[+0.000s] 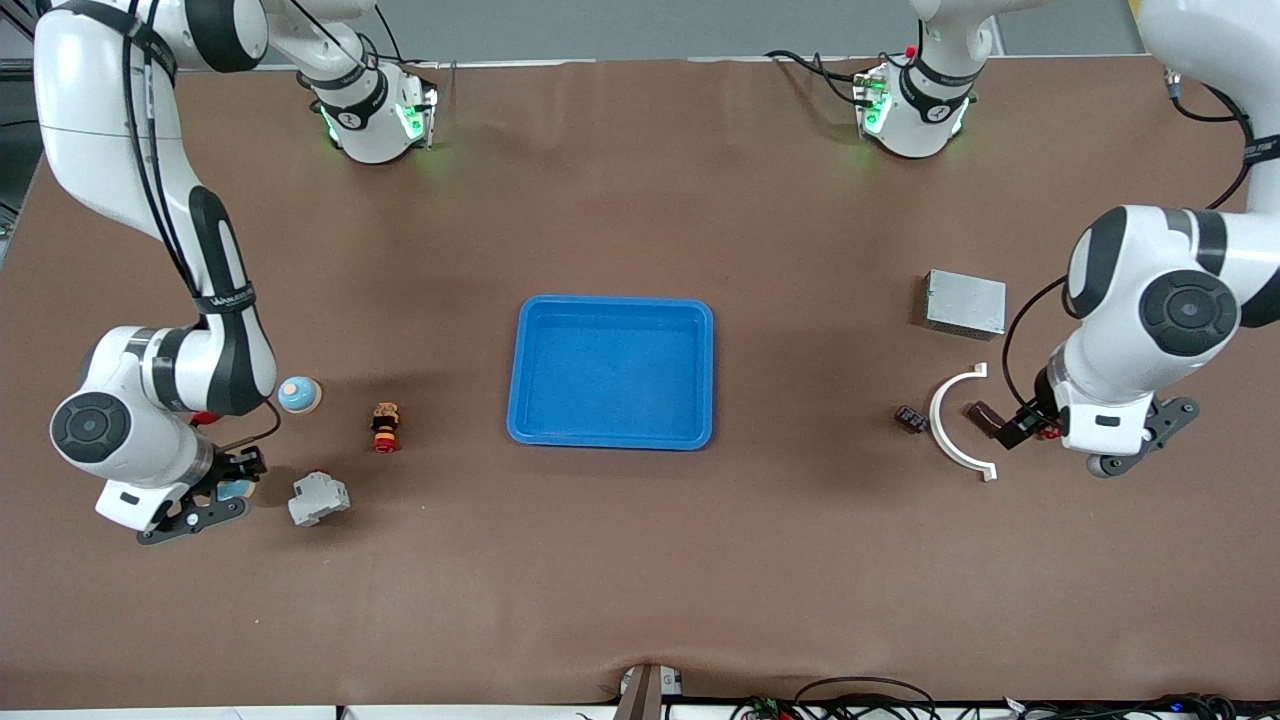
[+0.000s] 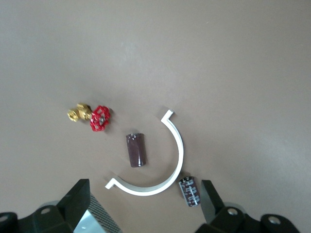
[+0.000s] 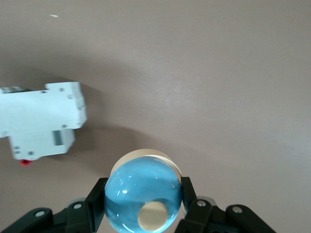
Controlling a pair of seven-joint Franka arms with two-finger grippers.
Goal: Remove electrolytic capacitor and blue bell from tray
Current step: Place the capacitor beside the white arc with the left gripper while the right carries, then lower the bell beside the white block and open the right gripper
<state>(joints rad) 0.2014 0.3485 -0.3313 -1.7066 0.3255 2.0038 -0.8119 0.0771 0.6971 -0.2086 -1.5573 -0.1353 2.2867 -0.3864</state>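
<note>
Watching right gripper [image 3: 143, 213] clamping blue bell [image 3: 143, 196] low over tabletop [image 1: 640, 560]; I'm fearing it rolling once released; left gripper [image 2: 146, 208] gaping wide

You can see the right gripper's [image 3: 143, 213] fingertips: the blue bell [image 3: 143, 199] it clamps sits between them, and the right wrist view's edge cuts its body. The white breaker [image 3: 41, 119] runs off that edge too. In the front view, the left arm hides the red-handled valve [image 2: 92, 116].
</note>
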